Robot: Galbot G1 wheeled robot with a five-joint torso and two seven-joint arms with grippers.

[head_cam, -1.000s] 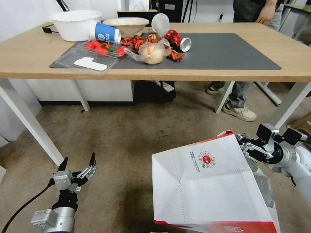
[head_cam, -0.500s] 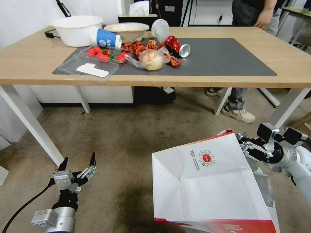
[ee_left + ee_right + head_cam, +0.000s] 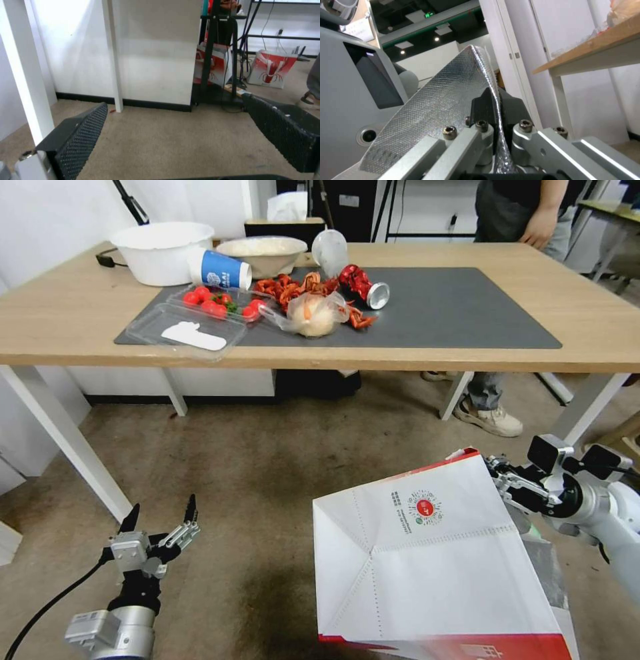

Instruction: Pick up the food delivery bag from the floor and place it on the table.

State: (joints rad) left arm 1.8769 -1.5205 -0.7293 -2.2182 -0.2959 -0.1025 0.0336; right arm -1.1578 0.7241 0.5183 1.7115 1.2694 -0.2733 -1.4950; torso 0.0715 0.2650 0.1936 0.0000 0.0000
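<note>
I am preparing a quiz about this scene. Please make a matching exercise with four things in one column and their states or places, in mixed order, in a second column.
Things:
1. food delivery bag
2. left end effector
3. blue paper cup
4. red can

States:
A. open, low above the floor, holding nothing
B. lying on its side beside the white bowl
C. its foil-lined edge pinched by the right end effector
D. lying on the dark mat, silver end toward the robot

Pairs: 1-C, 2-A, 3-B, 4-D

Right tool (image 3: 501,481) clamped shut, left tool (image 3: 160,513) low, fingers spread
</note>
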